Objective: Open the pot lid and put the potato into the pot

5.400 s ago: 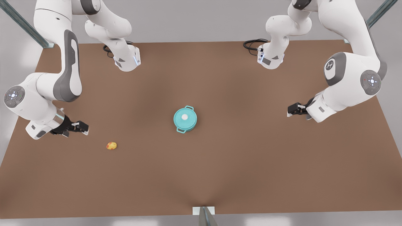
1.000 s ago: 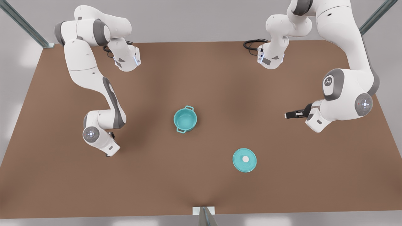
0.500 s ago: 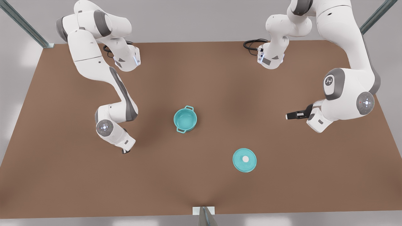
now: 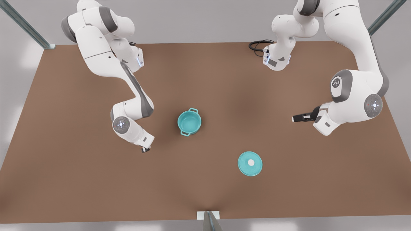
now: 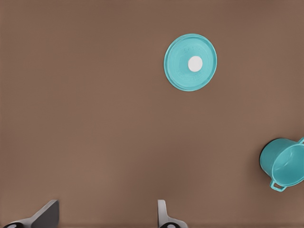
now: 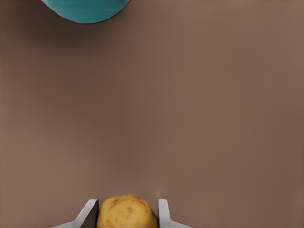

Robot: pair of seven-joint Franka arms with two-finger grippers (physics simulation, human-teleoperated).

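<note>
On the brown surface (image 4: pixel 205 80) the pot (image 4: pixel 189 122) stands open. Its lid (image 4: pixel 250 163) lies flat, well apart, toward the front view's right. The right gripper (image 6: pixel 127 208) is near the pot, at the front view's left, and its jaws are clenched on the potato (image 6: pixel 127 213). I judge it should bring the potato directly above the opening, go low, and only then release. The left gripper (image 5: pixel 104 214) waits with its jaws released.

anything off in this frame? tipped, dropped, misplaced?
Nothing stands out. The pot sits upright and open, the pot lid lies flat on the table knob up, apart from it. The right gripper holds the potato squarely between its fingers near the pot. The left gripper waits, open.
</note>
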